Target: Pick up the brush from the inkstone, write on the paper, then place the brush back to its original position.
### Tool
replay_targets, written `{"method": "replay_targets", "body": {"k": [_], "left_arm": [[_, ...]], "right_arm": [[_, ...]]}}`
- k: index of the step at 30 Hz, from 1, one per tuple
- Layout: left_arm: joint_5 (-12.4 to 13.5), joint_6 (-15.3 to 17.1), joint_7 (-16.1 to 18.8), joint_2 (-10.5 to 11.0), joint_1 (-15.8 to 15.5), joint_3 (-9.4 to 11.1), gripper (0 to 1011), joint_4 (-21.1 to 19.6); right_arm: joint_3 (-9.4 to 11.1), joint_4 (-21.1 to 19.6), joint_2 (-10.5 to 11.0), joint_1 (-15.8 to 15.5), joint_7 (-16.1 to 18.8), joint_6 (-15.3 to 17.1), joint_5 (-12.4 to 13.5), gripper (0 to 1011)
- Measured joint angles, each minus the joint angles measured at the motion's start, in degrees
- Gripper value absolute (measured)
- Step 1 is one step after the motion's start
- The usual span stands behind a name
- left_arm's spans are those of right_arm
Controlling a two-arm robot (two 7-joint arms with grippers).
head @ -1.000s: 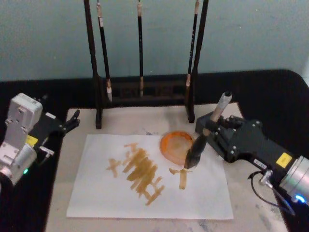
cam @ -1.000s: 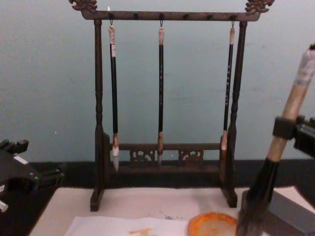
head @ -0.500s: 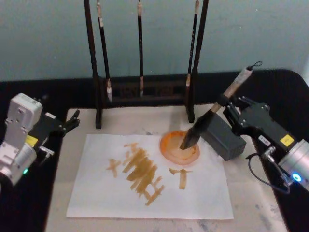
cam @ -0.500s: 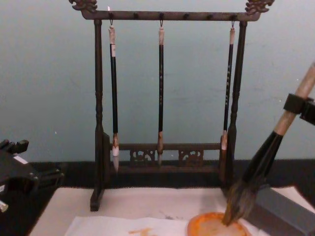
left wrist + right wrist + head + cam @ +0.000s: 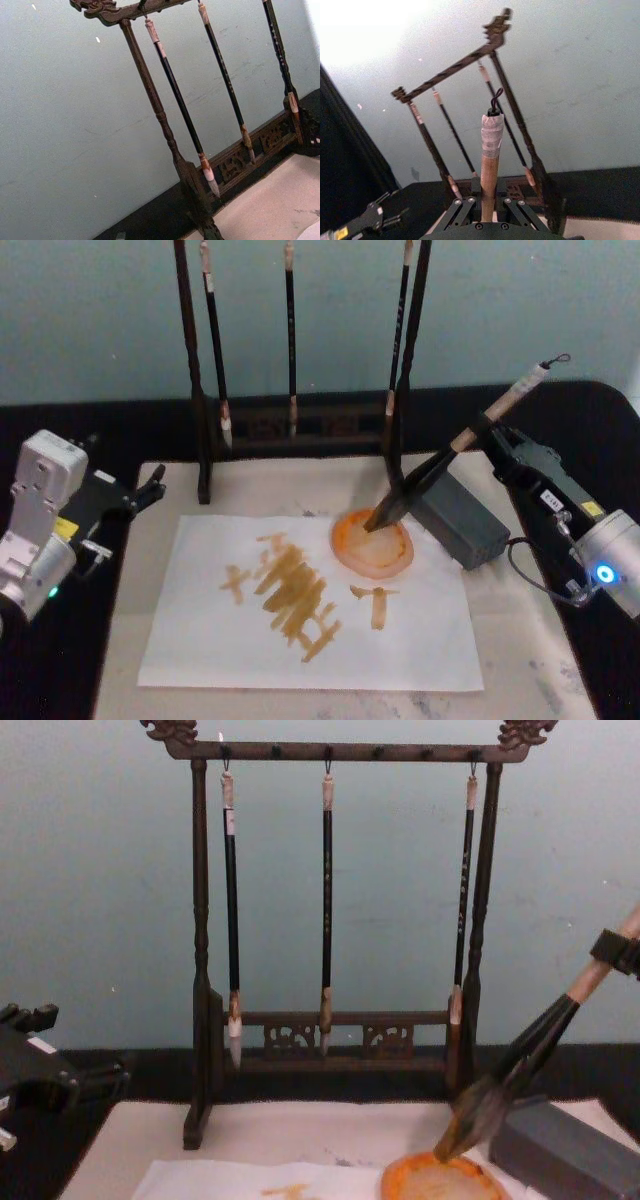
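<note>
Over orange dish, brush slants, gripped tight by right claw; left claw open.

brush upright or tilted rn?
Tilted: the brush leans in the right gripper, bristle tip down at the orange dish, handle end up toward the robot's right.

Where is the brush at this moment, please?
In the head view, the brush is on the right side, held tilted by the right pincer, its bristle tip at the orange dish beside the grey block.
</note>
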Motion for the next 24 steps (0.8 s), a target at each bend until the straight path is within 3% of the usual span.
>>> {"method": "replay_targets", "body": {"k": [10,18,24], "left_arm": [[0.00,0.00,0.00,0.00,0.00,0.00,1010,0.00],[0.00,0.00,0.00,0.00,0.00,0.00,1010,0.00],[0.00,0.00,0.00,0.00,0.00,0.00,1010,0.00]], "right_arm": [[-0.35,6.34,-1.39,3.25,-1.01,3.54,6.10,153],[-0.11,11.58,-2.76,5.71,-1.40,6.97,12.63,153],[0.04,13.91,-3.42,6.71,-1.65,7.96,15.49,153]]}}
